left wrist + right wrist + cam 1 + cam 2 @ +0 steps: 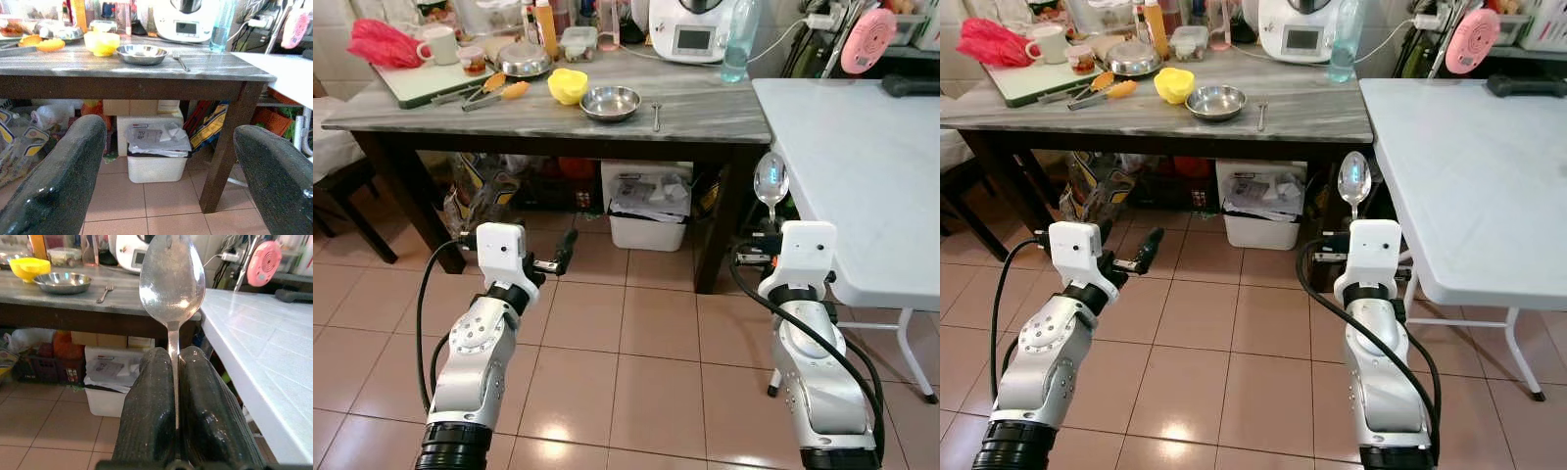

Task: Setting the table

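The right gripper (pixel 171 382) has its two black fingers pressed together on the handle of a metal spoon (pixel 171 281), which stands upright with its bowl above the fingertips. In the head views the spoon (pixel 771 180) is held in the air over the tiled floor (pixel 636 333), just beside the near edge of the white table (pixel 862 166) on the robot's right and close to the corner leg of the dark wooden table (pixel 607 122).

The left gripper (pixel 171 161) holds nothing; its fingers (pixel 58 181) are spread wide apart, and it is raised in front of the robot, pointing toward the space under the wooden table, where a white bin (pixel 156 161) filled with papers stands.

On the wooden table lie a steel bowl (pixel 610 102), a yellow bowl (pixel 568 85) just beside it, and a fork (pixel 656 115) on the bowl's other side. Farther back stand a clear bottle (pixel 737 44) and a white kitchen machine (pixel 690 34). A cutting board (pixel 421 83) with a mug (pixel 438 44) sits at the far left end, with tongs (pixel 489 93) near it.
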{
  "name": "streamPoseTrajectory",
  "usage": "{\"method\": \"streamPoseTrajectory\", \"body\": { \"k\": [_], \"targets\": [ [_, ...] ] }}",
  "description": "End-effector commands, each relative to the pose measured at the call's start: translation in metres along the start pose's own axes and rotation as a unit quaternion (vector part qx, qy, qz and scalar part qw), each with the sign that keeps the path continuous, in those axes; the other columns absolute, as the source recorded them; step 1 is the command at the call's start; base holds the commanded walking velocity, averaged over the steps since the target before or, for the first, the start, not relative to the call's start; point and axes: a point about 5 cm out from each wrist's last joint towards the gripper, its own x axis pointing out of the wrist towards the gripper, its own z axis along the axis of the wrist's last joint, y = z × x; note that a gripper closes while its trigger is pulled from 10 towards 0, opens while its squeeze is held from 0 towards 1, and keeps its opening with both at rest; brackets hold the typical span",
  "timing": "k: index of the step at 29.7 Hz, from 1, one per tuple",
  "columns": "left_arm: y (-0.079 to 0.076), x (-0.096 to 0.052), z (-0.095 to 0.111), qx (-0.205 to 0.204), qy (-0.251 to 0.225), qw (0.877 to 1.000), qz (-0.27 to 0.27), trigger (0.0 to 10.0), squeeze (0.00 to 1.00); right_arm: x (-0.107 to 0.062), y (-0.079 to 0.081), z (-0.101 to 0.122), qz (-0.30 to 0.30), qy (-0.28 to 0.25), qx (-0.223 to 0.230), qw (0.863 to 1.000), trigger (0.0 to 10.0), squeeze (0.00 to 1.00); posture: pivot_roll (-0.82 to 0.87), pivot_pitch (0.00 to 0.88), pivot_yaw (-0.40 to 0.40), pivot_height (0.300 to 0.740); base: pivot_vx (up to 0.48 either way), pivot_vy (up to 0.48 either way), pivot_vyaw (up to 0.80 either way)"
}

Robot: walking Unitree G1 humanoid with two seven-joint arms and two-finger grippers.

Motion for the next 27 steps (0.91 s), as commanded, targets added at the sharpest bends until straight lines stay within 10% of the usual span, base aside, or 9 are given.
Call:
{"method": "streamPoseTrajectory", "body": {
  "k": [1,27],
  "targets": [
    [0.0013,0.0004,0.0045,0.008,-0.005,1.0,-0.002,10.0,0.0,0.0006,0.0005,0.0032,-0.002,-0.009,0.002,1.0,10.0,0.0,0.02,0.031,0.031,0.74,0.446,0.0,0.0],
    [-0.0027,0.0029,0.0065,0.017,-0.002,1.0,-0.023,10.0,0.0,-0.0001,0.0009,0.0014,-0.009,-0.008,0.007,1.0,10.0,0.0,0.02,0.037,0.045,0.74,0.456,0.0,0.0]
  ]
}}
